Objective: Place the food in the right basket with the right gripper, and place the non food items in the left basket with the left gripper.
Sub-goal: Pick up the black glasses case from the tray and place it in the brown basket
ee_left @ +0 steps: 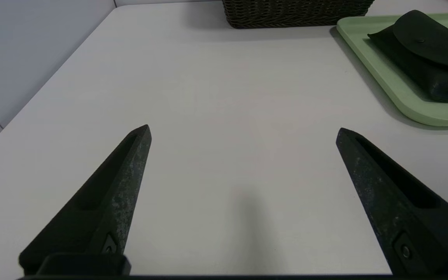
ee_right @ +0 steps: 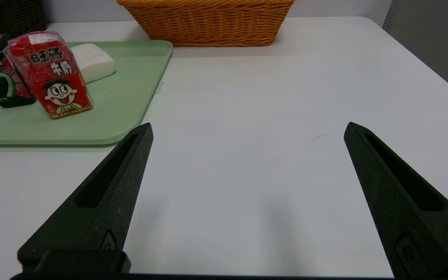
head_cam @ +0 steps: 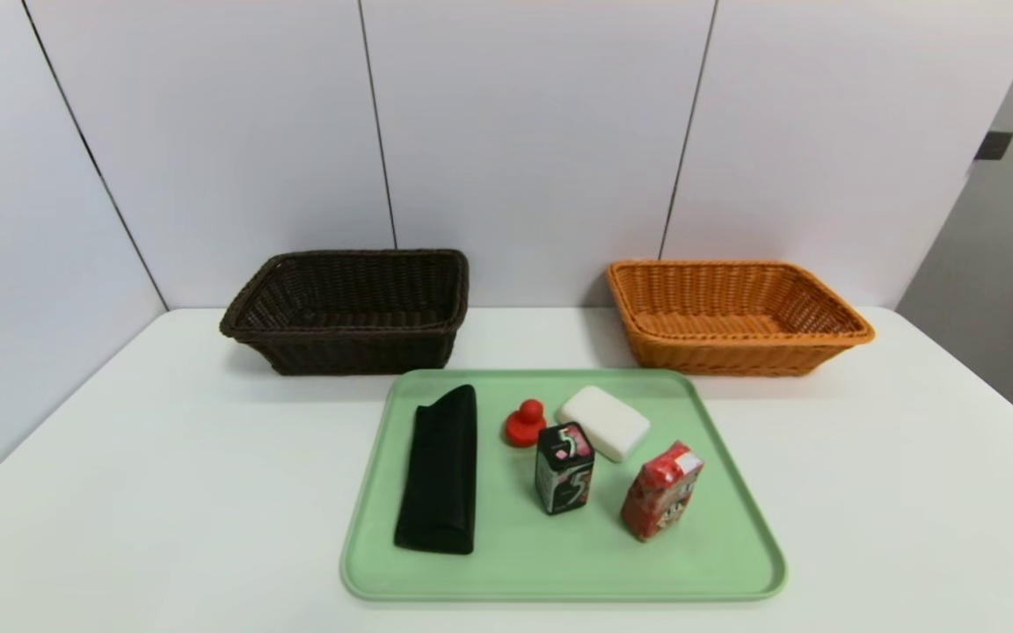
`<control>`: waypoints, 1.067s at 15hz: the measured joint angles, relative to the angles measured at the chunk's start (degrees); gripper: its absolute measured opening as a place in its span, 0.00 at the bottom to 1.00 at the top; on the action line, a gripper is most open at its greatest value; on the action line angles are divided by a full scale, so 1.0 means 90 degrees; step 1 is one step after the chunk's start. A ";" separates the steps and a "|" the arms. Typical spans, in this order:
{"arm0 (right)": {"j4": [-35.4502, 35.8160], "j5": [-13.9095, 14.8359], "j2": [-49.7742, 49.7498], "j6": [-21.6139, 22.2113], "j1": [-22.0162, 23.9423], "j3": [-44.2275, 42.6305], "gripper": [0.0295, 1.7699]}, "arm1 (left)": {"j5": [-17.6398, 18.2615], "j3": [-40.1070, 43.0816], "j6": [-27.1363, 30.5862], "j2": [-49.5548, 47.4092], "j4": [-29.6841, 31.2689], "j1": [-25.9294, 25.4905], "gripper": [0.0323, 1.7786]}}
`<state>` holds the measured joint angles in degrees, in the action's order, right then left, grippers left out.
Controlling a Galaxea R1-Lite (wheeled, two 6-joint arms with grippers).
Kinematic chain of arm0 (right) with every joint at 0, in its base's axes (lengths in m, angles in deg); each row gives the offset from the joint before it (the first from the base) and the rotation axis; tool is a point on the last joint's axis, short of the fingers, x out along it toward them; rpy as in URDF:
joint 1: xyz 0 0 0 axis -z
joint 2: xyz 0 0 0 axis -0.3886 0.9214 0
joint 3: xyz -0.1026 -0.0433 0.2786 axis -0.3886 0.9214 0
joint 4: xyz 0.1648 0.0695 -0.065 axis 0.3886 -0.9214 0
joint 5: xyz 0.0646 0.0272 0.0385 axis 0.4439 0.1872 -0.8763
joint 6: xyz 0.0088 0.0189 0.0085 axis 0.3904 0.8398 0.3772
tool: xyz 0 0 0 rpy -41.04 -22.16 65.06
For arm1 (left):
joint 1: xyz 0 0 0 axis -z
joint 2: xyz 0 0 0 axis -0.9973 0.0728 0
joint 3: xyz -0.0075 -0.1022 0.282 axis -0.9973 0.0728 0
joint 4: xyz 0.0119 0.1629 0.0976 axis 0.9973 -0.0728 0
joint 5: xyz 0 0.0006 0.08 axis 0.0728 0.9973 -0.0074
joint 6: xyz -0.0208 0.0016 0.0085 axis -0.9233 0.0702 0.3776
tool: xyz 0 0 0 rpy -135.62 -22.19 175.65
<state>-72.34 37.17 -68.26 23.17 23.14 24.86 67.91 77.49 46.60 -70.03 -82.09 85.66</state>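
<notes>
Sorting has not begun: all five items lie on the green tray (head_cam: 559, 571) at the middle of the table (head_cam: 163, 492), and both baskets behind it hold nothing visible. Left pincer (ee_left: 243, 132) hangs over bare table off the tray's left edge, jaws spread wide and holding nothing; right pincer (ee_right: 247, 130) mirrors it off the tray's right edge, likewise wide and unladen. Non-food items occupy the tray's left and rear: the black pouch (head_cam: 439, 470) lies flat along the left side, its long axis running front to back, with the red knob (head_cam: 524, 424) just beside its far end and the white block (head_cam: 604, 423) further right, towards the rear. Food stands nearer the front right: the dark gum box (head_cam: 564, 468) upright at centre, the red carton (head_cam: 660, 491) upright just to its right. The deciding relation, in my judgement, is nearness: the pouch is the closest item to the left pincer, lying ahead and inboard of it, and its long axis suggests a grasp across the narrow width. The carton lies likewise ahead and inboard of the right pincer, nearest of the food. The dark brown basket (head_cam: 348, 312) sits behind the tray's left corner, the orange basket (head_cam: 735, 316) behind its right, so each arm carries onward along its own side.
</notes>
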 joint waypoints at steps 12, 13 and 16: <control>0.0008 -0.0009 0.0000 -0.0073 0.0000 0.0000 0.96 | -0.0003 -0.0008 -0.0112 0.0000 0.0000 0.0000 0.95; 0.0003 -0.0008 0.0000 -0.0076 0.0000 0.0000 0.96 | -0.0003 -0.0005 -0.0119 0.0000 0.0000 0.0000 0.95; 0.0003 -0.0009 0.0000 -0.0068 0.0000 0.0000 0.96 | -0.0011 -0.0003 -0.0095 0.0000 0.0000 0.0000 0.95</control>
<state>-72.31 37.09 -68.26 22.56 23.14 24.86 67.81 77.46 45.75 -70.03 -82.09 85.66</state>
